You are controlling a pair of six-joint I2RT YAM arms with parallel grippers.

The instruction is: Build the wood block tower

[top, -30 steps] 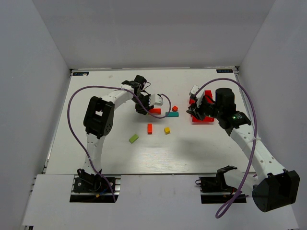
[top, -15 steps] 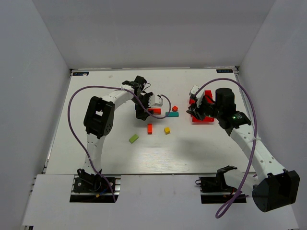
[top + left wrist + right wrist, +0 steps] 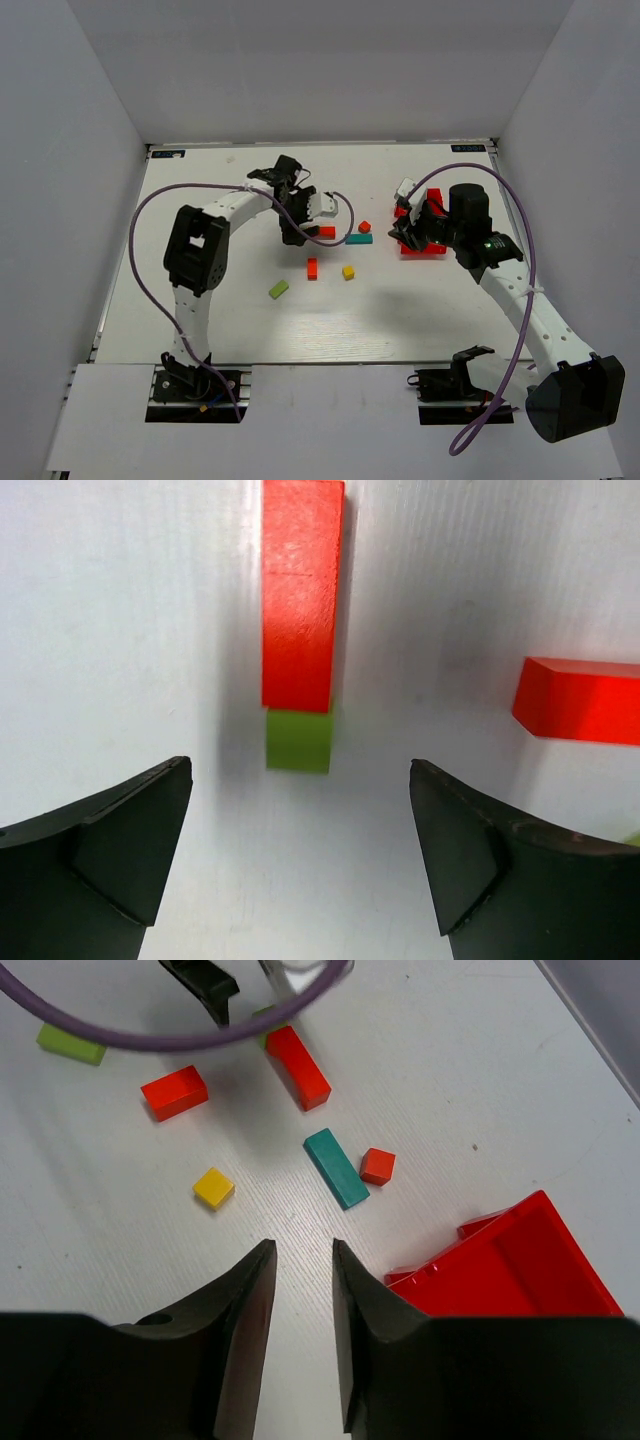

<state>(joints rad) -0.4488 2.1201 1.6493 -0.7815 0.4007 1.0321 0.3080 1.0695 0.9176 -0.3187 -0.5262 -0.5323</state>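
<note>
White table [image 3: 200,310], red bin [image 3: 510,1260] at right. No wood block tower stands yet; its pieces [image 3: 312,268] lie loose mid-table. My left pincer [image 3: 300,770] hangs spread wide over a red bar [image 3: 300,590] whose near end meets a lime cube [image 3: 298,740]. I should keep the pincer open and lift clear, leaving the bar and cube in place. My right pincer [image 3: 303,1245], narrowly parted, pinches nothing. I cannot tell whether the bar rests on the cube. Another red block [image 3: 580,700] is cut off.

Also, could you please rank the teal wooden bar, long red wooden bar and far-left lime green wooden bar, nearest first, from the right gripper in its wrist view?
1. Teal wooden bar: just ahead of the right gripper.
2. Long red wooden bar: farther ahead, centre.
3. Lime green wooden bar: far left.
</note>
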